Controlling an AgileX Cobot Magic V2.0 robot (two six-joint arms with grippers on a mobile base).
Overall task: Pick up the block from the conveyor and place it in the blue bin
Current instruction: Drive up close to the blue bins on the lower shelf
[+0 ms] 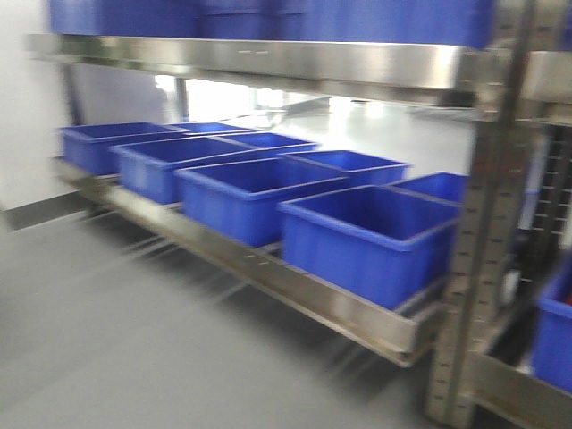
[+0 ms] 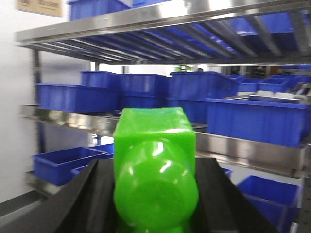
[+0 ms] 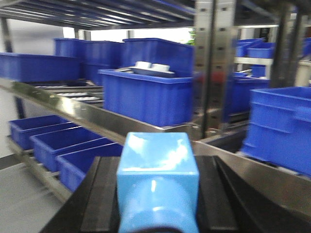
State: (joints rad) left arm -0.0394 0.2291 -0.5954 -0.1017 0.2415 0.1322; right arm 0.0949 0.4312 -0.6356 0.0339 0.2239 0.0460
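Left wrist view: the left hand (image 2: 155,206) is closed on a green block (image 2: 154,141), which fills the lower centre of the frame. Its black fingers (image 2: 80,206) press against the block on both sides. The block has a squared body with a rounded, glossy end facing the camera. Right wrist view: the right hand (image 3: 158,206) is likewise closed on a light blue block (image 3: 158,165) at lower centre, with black fingers (image 3: 92,194) flanking it left and right. Both blocks are held in the air in front of a stainless steel rack (image 1: 474,268). Front-facing view: the picture is motion-blurred. The rack's lower shelf (image 1: 295,288) runs from the left of the frame down to lower right and carries open blue bins (image 1: 357,241) in two rows, side by side and touching or nearly so. No contents can be made out in them. A grey floor (image 1: 107,340) occupies the lower left. In both wrist views further blue bins stand on the middle shelf behind the blocks, and in the left one on the upper shelf too.
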